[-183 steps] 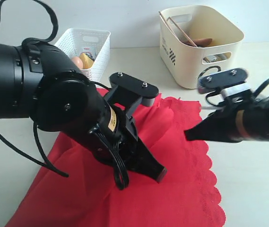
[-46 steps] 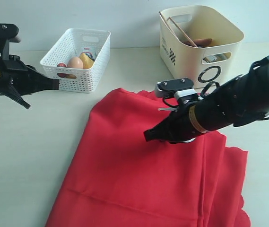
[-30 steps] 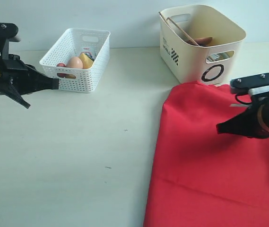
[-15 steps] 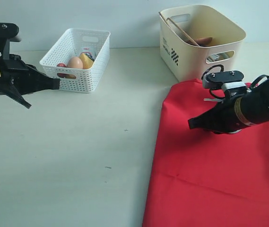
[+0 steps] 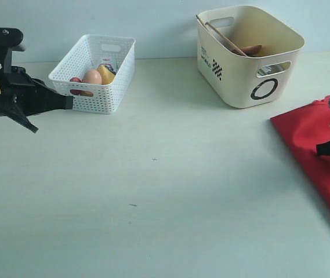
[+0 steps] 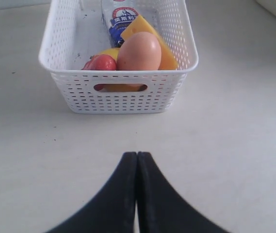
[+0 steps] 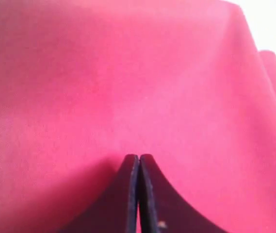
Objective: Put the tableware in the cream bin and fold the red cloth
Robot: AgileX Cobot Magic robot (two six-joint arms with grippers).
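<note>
Well to the left of the tall cream plastic bin (image 5: 240, 81), the left arm's black end effector (image 5: 66, 102) hangs high over the pale table (image 5: 153, 191). Its two fingers are pressed flat together with nothing between them. It points at the low white lattice basket (image 5: 115, 87), which stands on the bin's left, well apart from it. The tips are well short of the basket's wall. That basket holds a pale brown egg (image 6: 138, 51), a yellow wedge of cheese (image 6: 166, 51) just beside the egg and a blue-and-white milk carton (image 6: 118, 22) behind them.

Thin wooden chopsticks (image 5: 220, 35) lean inside the bin against its far-left corner, and a brown rounded piece (image 5: 250, 50) lies lower down in it. I cannot tell what that piece is.

To the right of the bin and nearer to me, the large bright red fabric cloth (image 5: 312, 136) lies on the table, clear of the bin and running out of sight. The right arm's black end effector (image 7: 138, 158) is down on it, fingers closed tight against each other with their tips at the fabric. No cloth is pinched between them.
</note>
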